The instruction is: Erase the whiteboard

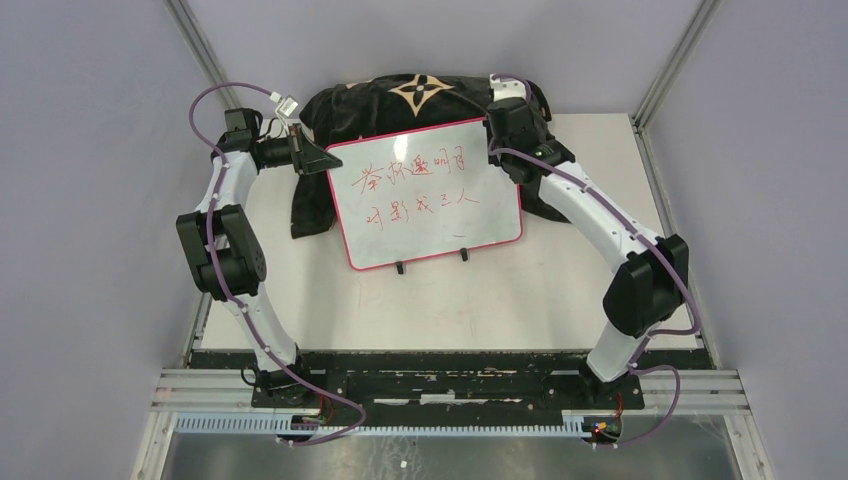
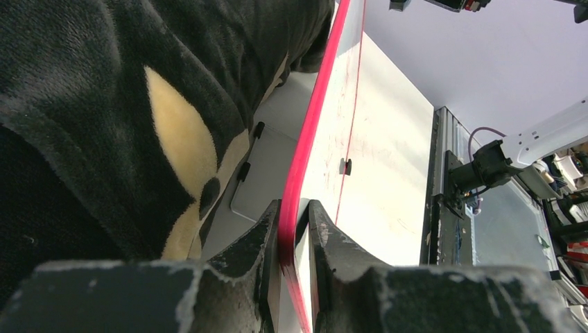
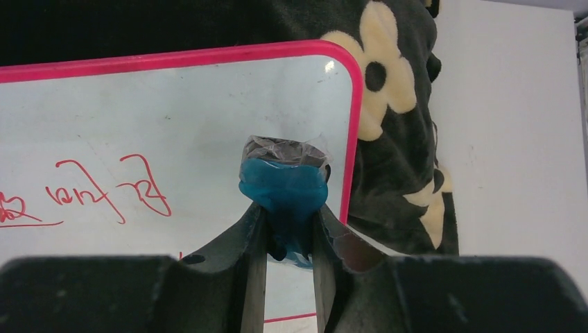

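The whiteboard (image 1: 425, 200), bearing red handwriting, stands tilted at upper centre of the top view, against a black floral cushion (image 1: 400, 95). The left gripper (image 2: 295, 208) pinches the board's pink left edge. The right gripper (image 3: 288, 211) squeezes a small blue eraser (image 3: 284, 182) near the board's upper right corner.

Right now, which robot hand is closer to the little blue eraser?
Right. The right gripper pinches the small blue eraser itself; the left gripper clamps the opposite edge of the pink-framed whiteboard.
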